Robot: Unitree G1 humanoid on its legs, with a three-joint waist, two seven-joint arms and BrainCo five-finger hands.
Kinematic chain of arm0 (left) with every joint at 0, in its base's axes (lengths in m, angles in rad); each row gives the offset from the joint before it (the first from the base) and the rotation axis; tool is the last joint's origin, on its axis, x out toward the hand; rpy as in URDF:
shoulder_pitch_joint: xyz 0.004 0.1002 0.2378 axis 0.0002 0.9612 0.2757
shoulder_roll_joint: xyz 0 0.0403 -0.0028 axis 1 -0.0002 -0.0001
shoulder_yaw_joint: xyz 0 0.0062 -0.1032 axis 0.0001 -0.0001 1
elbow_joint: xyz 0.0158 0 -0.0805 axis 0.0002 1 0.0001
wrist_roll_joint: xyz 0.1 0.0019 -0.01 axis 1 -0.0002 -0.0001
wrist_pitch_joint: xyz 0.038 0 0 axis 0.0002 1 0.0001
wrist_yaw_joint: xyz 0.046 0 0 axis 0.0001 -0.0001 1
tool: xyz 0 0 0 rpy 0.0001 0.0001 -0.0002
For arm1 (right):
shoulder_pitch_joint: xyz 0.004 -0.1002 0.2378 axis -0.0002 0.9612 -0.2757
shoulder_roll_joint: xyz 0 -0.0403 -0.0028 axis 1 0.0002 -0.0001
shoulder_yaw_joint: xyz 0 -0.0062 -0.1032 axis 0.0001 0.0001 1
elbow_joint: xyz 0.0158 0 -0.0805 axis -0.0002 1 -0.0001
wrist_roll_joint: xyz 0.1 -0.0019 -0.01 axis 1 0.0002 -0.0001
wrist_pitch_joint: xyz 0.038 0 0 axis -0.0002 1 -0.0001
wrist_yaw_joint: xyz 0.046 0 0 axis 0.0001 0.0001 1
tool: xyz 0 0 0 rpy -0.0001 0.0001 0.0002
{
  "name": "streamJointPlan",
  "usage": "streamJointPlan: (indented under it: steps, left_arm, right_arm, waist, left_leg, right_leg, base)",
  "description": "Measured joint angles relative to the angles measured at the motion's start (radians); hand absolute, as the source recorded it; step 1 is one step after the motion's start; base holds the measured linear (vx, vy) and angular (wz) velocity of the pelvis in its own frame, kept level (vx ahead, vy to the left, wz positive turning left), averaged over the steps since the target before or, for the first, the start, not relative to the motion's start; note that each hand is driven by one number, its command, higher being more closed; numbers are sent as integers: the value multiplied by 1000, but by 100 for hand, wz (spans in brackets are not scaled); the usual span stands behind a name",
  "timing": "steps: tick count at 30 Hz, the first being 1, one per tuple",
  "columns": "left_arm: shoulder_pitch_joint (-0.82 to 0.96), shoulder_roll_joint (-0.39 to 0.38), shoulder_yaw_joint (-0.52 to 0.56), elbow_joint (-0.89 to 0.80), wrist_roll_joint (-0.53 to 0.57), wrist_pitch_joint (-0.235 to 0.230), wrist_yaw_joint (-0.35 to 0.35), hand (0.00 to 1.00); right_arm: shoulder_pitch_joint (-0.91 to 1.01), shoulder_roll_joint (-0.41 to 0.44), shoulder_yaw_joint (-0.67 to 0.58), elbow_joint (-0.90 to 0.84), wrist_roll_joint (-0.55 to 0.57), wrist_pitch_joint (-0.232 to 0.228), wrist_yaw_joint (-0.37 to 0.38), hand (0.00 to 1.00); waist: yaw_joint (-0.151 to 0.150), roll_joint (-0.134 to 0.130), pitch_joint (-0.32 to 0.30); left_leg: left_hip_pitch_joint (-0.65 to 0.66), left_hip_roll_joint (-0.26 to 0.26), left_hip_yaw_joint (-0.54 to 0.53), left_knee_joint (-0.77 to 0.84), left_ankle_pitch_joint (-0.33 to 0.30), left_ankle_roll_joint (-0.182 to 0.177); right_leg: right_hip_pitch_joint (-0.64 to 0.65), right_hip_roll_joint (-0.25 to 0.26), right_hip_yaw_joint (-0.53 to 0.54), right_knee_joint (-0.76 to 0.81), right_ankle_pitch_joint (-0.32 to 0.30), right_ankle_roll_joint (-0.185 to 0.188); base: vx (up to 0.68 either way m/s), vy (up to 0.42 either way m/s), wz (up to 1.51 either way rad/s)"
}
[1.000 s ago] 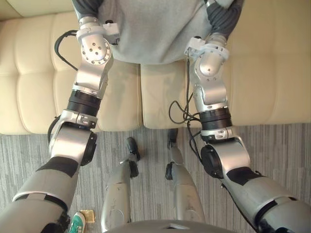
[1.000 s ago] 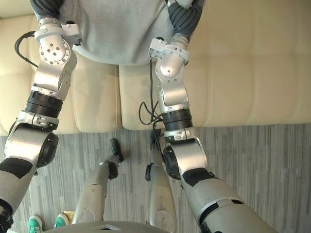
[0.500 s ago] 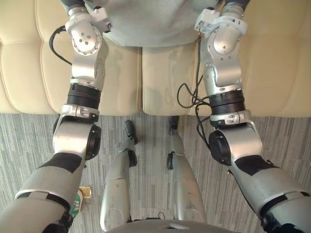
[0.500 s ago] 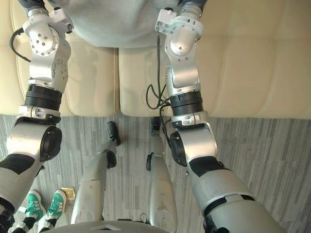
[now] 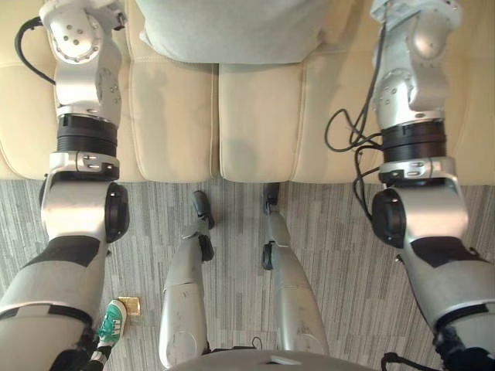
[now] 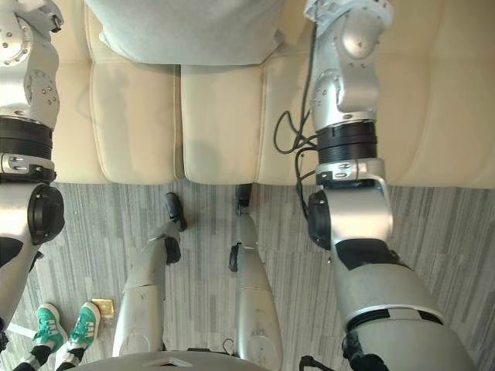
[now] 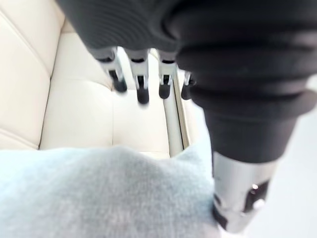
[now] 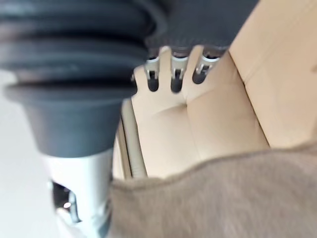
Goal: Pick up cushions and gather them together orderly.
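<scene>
A cushion (image 5: 224, 31) lies centred on the sofa (image 5: 255, 124), the floor (image 6: 433, 232) before it, a person's shoes (image 6: 81, 325) at far left.

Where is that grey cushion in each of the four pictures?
Left eye view: the grey cushion lies at top centre, on the cream sofa.
Right eye view: at the top, left of centre.
Left wrist view: close to the camera, near the left hand.
Right wrist view: close to the camera, near the right hand.
Shared landmark: the cream sofa's padded panels.

Bright, even light washes the cream sofa (image 5: 255, 116), where the grey cushion (image 5: 224, 27) casts only a faint soft shadow
</scene>
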Motion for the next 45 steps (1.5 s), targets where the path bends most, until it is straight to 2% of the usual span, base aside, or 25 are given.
streamJointPlan:
  steps: [5,7,9,13,14,16,18,19,20,22,23,26,30,33,39,43,45]
  left_arm:
    - [22,7,-3,11,-92,-2,-32,0]
    - [51,18,-4,-4,-126,-6,-43,0]
    - [96,34,-4,-38,-132,-10,-48,0]
    - [262,38,35,-164,-131,-25,-62,0]
    - [334,36,49,-212,-130,-27,-65,0]
    - [499,15,82,-299,-128,-30,-69,0]
    - [674,-48,113,-361,-127,-35,-84,0]
    - [836,-112,111,-393,-127,-40,-102,0]
    - [881,-129,111,-396,-126,-40,-113,0]
    - [1112,-233,109,-388,-80,-35,-170,0]
    - [1149,-252,108,-381,-67,-33,-180,0]
    - [1307,-346,111,-241,9,-11,-232,0]
    - [1384,-438,162,-19,75,20,-272,0]
    - [1416,-476,211,103,132,38,-285,0]
    - [1449,-494,257,223,239,61,-287,0]
    - [1445,-493,264,242,249,65,-287,0]
    - [1440,-490,260,241,248,66,-285,0]
  right_arm:
    - [-8,-41,0,23,93,2,3,0]
    - [-6,-58,0,18,126,-1,5,0]
    - [14,-69,-8,9,126,-3,16,0]
    - [260,-69,-85,-184,125,-20,39,0]
    - [358,-59,-114,-228,122,-22,42,0]
    - [555,-13,-162,-287,102,-20,53,0]
    - [764,70,-214,-341,36,-17,79,0]
    - [944,144,-226,-390,-18,-13,98,0]
    - [992,161,-226,-401,-39,-13,113,0]
    - [1206,271,-215,-415,-171,-5,180,0]
    - [1241,291,-214,-413,-192,0,195,0]
    - [1398,371,-172,-345,-295,8,253,0]
    - [1450,425,-171,-161,-381,28,282,0]
    - [1472,452,-182,-48,-411,31,287,0]
    - [1482,459,-207,182,-488,62,308,0]
    - [1474,460,-221,225,-521,77,307,0]
    - [1465,460,-218,238,-524,83,307,0]
  waist:
    - [0,0,0]
    - [1,-1,0]
    - [-1,-1,0]
    - [-4,-1,-1]
    - [-7,-1,-1]
    - [-13,-1,-1]
    - [-17,-1,-2]
    - [-22,-3,-6]
    - [-22,-4,-11]
    - [-24,-25,-59]
    - [-22,-29,-66]
    - [-13,-30,-140]
    - [-10,-15,-217]
    - [-8,-4,-265]
    - [-2,3,-323]
    - [1,2,-320]
    - [-2,-2,-315]
  left_leg:
    - [30,6,0,13,-10,6]
    - [44,9,1,13,-13,9]
    - [52,13,2,14,-11,6]
    - [79,17,0,12,-7,-4]
    - [89,17,0,12,-10,-6]
    - [132,21,3,12,-25,-10]
    - [195,22,4,10,-45,-13]
    - [252,22,4,5,-63,-16]
    - [266,22,4,4,-70,-17]
    - [336,14,20,-39,-78,-19]
    - [355,13,25,-50,-77,-21]
    - [448,7,33,-97,-72,-29]
    - [558,3,38,-134,-77,-38]
    - [636,3,51,-149,-93,-47]
    - [745,-4,73,-174,-119,-50]
    - [786,-7,116,-174,-127,-48]
    - [785,2,130,-150,-136,-43]
  right_leg:
    - [39,2,2,0,5,1]
    - [53,4,1,0,-11,19]
    - [60,8,2,0,-21,20]
    - [85,14,-2,0,-28,8]
    - [95,15,-4,0,-17,-5]
    - [132,20,-3,0,-19,-2]
    - [193,24,1,0,-38,-2]
    - [250,25,2,-1,-64,-13]
    - [261,25,2,-1,-73,-14]
    - [306,22,5,-1,-110,-27]
    - [318,22,5,-1,-114,-30]
    - [383,24,3,-1,-140,-37]
    - [476,25,-7,-1,-175,-36]
    - [542,24,-21,-1,-197,-34]
    - [630,23,-2,-1,-219,-20]
    - [620,25,32,53,-218,-13]
    - [593,29,9,107,-222,-10]
  base:
    - [-69,-24,-1]
    - [-73,-53,-1]
    - [-45,-58,-2]
    - [-17,-62,-2]
    - [17,-39,-8]
    - [30,-21,-13]
    - [59,-14,-12]
    - [73,-11,-7]
    - [104,-24,-6]
    - [81,-32,-6]
    - [55,-28,-7]
    - [85,-39,-7]
    - [88,0,-2]
    - [97,33,-7]
    - [60,33,-10]
    - [5,33,-31]
    - [-93,15,-30]
